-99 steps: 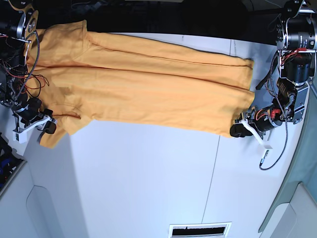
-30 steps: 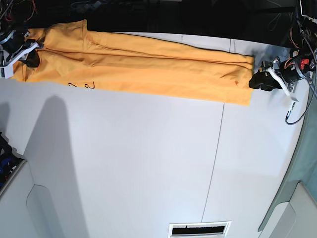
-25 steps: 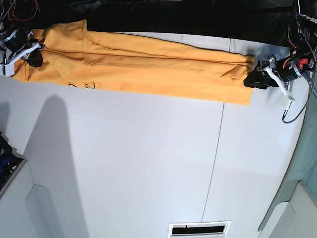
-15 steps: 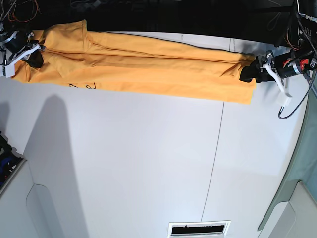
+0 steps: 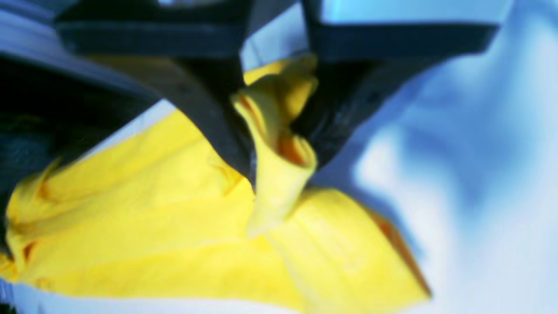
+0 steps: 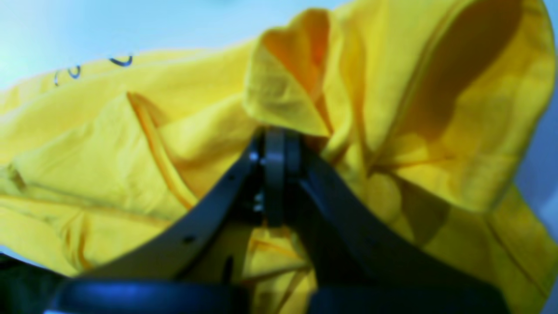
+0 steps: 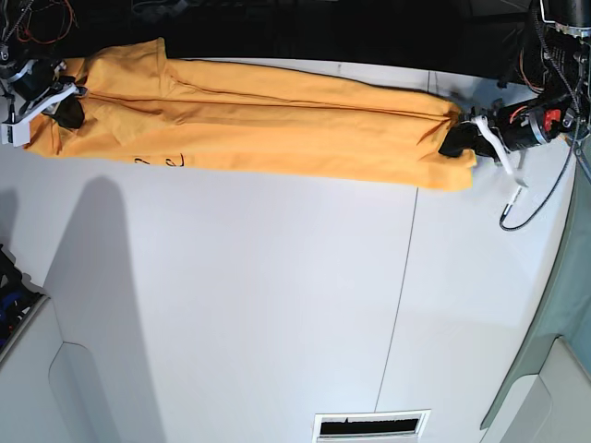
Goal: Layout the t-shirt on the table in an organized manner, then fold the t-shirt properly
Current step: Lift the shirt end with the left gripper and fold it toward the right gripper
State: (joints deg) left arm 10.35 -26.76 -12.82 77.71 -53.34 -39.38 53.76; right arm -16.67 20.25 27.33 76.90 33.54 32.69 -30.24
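Observation:
The orange-yellow t-shirt lies stretched in a long narrow band along the far side of the white table. Its black lettering shows near the left end. In the base view my left gripper sits at the shirt's right end. The left wrist view shows it shut on a rolled fold of the cloth. At the shirt's left end, my right gripper is likewise shut on the fabric. In the right wrist view its jaws meet under a raised flap of the shirt.
A thin dark seam runs down the table right of centre. A slotted vent sits at the near edge. A grey-green panel borders the right side. A loose dark cable hangs from the left arm.
My left gripper moved left onto the shirt's right end and shut on it, bunching the hem there. The right gripper shut on the left end.

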